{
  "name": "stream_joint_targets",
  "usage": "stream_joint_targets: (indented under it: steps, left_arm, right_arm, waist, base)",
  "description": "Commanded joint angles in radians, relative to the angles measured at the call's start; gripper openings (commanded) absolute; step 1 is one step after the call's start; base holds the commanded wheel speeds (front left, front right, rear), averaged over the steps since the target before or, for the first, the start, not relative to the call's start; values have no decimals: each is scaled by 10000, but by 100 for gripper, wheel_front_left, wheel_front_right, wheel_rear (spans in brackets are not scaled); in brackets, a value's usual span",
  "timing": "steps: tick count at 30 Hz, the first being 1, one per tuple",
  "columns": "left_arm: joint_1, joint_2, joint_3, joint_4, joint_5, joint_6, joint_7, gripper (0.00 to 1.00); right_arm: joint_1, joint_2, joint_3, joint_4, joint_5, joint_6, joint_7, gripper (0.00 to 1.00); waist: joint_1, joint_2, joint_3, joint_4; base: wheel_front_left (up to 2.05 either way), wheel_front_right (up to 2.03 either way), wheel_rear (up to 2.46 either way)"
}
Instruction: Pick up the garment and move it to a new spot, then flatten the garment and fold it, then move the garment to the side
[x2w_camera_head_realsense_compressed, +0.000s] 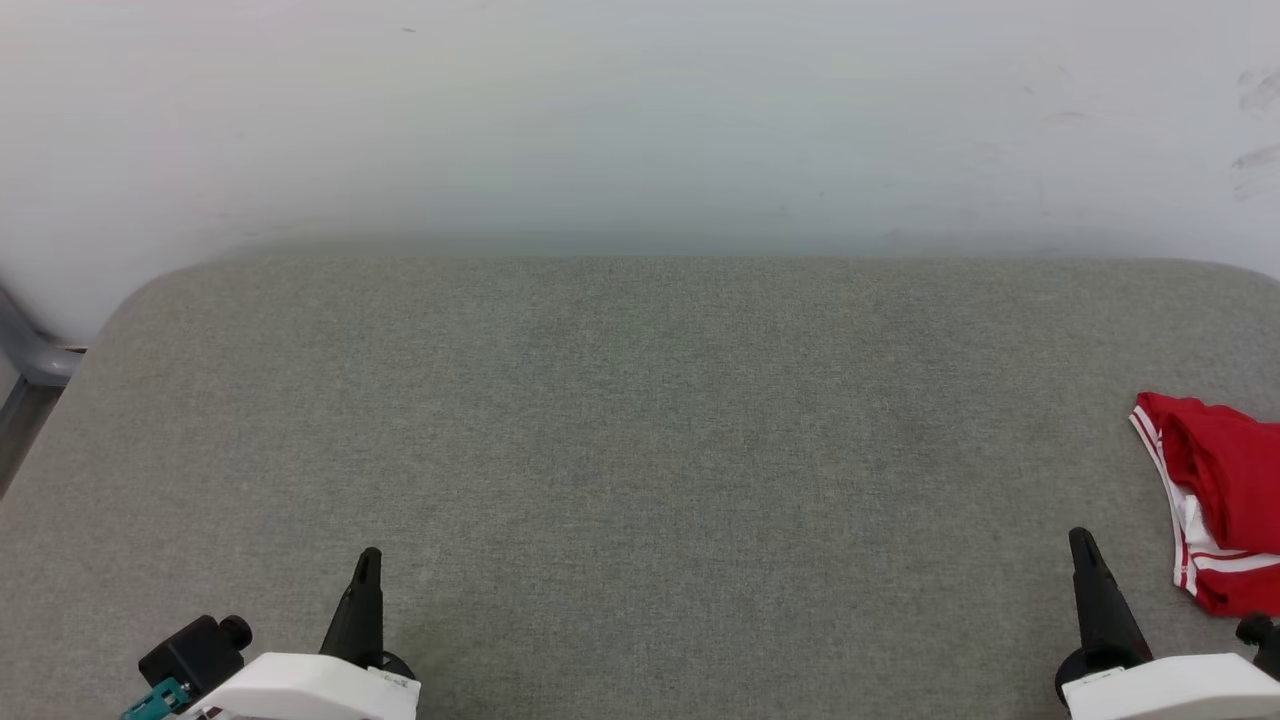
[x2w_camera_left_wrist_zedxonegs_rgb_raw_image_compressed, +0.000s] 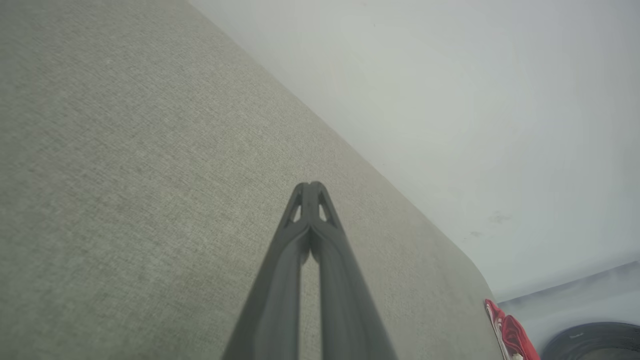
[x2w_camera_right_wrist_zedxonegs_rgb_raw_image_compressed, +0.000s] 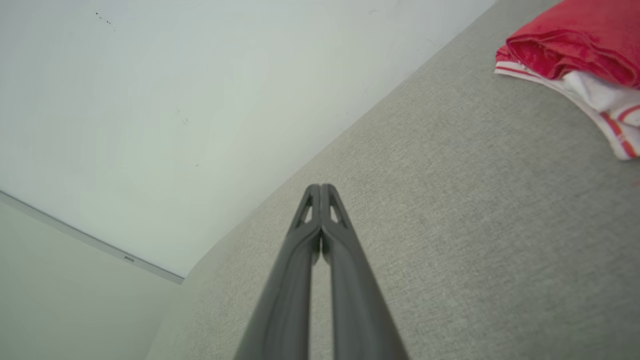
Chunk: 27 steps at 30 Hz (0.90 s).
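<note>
Garment (x2w_camera_head_realsense_compressed: 1222, 490) bundled at grey pad (x2w_camera_head_realsense_compressed: 640, 420) right edge; wide expanse leftward.

Robot test room arranged for cloth handling. A broad work surface (x2w_camera_head_realsense_compressed: 640, 420), upholstered in grey woven fabric and rounded at the corners, stands before a plain white wall (x2w_camera_head_realsense_compressed: 640, 120) that bears faint scuff marks (x2w_camera_head_realsense_compressed: 1255, 95). A thin grey strip (x2w_camera_right_wrist_zedxonegs_rgb_raw_image_compressed: 90, 240) runs along the wall's lower edge, and a grey metal tube (x2w_camera_head_realsense_compressed: 35, 360) shows past the surface's left corner. The left gripper (x2w_camera_head_realsense_compressed: 368, 556) and right gripper (x2w_camera_head_realsense_compressed: 1080, 536), dark-fingered on white housings, hang over the near edge. A bundled red-and-white garment (x2w_camera_head_realsense_compressed: 1225, 480) lies at the right end as working material.
</note>
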Motion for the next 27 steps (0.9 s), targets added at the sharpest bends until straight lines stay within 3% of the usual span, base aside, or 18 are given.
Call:
stream_joint_targets:
  steps: [1, 27]
  left_arm:
    - [-308, 8, 79, -85, -353, -87, 85, 0]
    - [-813, -16, 444, 213, -3698, -362, 892, 0]
  right_arm:
    - [-303, -60, -24, -67, 347, -1, 82, 0]
    - [-919, -54, -73, 337, 3595, -2, 871, 0]
  waist:
    - [0, -1, 4, -5]
    - [0, -1, 77, -110]
  base:
    - [0, 0, 0]
    - [0, 0, 0]
